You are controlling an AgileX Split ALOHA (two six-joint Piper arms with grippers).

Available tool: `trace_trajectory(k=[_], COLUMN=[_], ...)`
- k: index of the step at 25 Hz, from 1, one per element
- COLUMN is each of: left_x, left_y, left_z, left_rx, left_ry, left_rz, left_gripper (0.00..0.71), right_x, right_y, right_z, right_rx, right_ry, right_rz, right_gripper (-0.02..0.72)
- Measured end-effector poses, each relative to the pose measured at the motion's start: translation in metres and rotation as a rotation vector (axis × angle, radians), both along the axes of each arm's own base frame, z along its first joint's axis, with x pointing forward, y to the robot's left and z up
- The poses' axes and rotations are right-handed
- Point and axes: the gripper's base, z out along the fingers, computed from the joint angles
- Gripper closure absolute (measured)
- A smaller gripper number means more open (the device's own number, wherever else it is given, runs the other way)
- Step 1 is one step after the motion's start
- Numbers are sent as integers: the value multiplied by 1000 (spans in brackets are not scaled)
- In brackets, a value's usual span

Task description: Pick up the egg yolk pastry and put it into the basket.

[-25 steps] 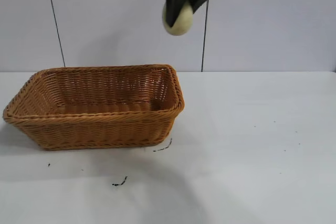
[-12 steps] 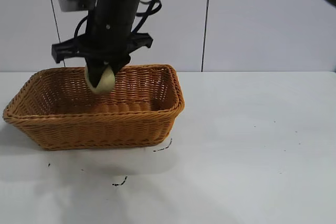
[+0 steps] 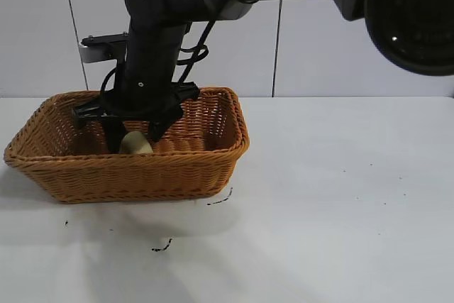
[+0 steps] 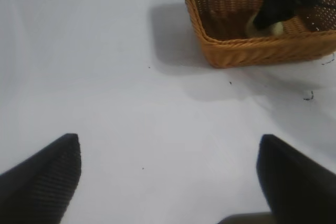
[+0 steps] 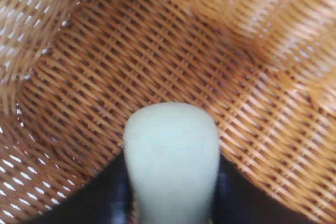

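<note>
Right gripper [image 3: 133, 140] lowered inside the basket [image 3: 142, 172], its fingers clasping the egg yolk pastry [image 3: 135, 144] just above the woven floor. The pastry looks soft, light and easily dented, so a gentle hold across its rounded sides seems wise; left gripper [image 4: 168, 182] spread wide, well apart from the basket

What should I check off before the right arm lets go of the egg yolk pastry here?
1. Egg yolk pastry inside the basket walls: ok.
2. Right hand lowered below the braided rim: ok.
3. Pastry held between the right hand's fingers: ok, seen in the right wrist view.
4. Pastry resting on the basket floor: cannot tell.
5. Left hand away from the basket, over the bare table, open: ok.
</note>
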Motion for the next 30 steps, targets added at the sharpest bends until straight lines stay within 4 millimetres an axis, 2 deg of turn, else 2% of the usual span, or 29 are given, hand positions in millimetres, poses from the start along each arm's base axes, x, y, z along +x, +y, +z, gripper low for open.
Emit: trace_trajectory(k=[3,6,9,15,19,23,26,30], left_x=[0,0,0,0,0,0,0,0], left_y=[0,0,0,0,0,0,0,0], left_z=[0,0,0,0,0,0,0,0], left_rx=[0,0,0,0,0,0,0,0], left_ry=[0,0,0,0,0,0,0,0], left_rz=[0,0,0,0,0,0,0,0], left_gripper=[17,17,17,17,17,17,17,17], right_x=[4,15,36,80,99,110,112,107], right_y=[-16,-43,-78,-169,-232,-291,-322,-339], right_z=[40,58,60,60,60,60,60,62], right_rx=[19,1,-33,-47,-49,-55,-57,-64], right_ry=[-26,-20,-24,-25,-23,-22,-21,0], right_rz=[-27,-83,-160,-355,-479,-594,-653,-674], right_gripper=[49,49,49,49,49,49,49,49])
